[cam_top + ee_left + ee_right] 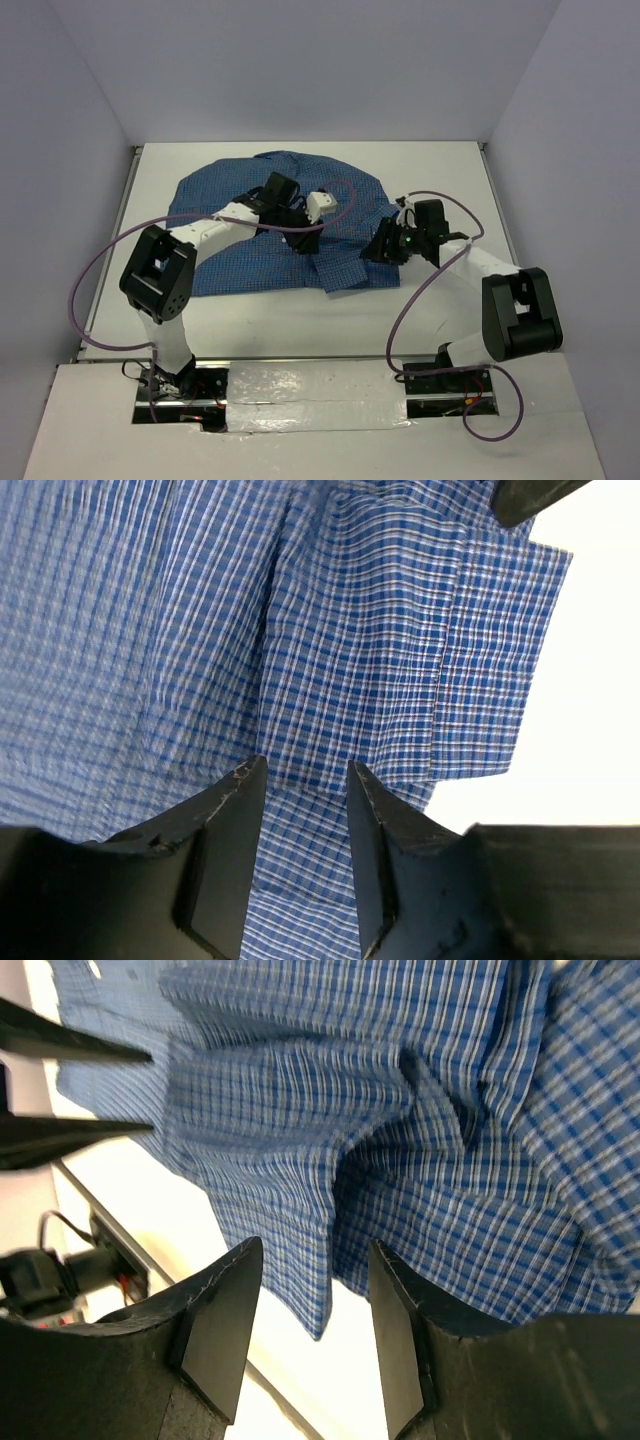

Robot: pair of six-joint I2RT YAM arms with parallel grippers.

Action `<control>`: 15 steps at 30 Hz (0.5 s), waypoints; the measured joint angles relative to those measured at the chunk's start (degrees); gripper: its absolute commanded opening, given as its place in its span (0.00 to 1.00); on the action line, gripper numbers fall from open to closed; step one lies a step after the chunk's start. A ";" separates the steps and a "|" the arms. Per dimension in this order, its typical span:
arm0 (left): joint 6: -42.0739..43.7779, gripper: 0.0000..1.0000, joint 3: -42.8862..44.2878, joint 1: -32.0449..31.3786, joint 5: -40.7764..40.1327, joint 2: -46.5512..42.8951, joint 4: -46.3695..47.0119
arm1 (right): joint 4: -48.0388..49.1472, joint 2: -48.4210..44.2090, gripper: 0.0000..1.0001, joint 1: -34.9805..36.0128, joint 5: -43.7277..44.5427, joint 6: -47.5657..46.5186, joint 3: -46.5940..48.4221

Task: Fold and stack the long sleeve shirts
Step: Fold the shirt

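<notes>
Lying sideways, the shirt (230, 265) spreads under both arms. The left fingers (225, 830) stand parted and empty mid-cloth, the right fingers (225, 1310) likewise over its right edge.

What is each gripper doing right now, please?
Left gripper: jaws open, above the blue checked cotton shirt.
Right gripper: jaws open, holding nothing.

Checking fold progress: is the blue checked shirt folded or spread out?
Partly folded: the shirt lies on the table with a sleeve cuff laid over its body and rumpled folds, not a compact rectangle.
</notes>
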 measured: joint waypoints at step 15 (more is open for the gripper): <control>-34.01 0.62 -3.65 1.51 2.03 -0.63 3.93 | 2.29 10.45 0.59 1.55 0.07 10.10 4.52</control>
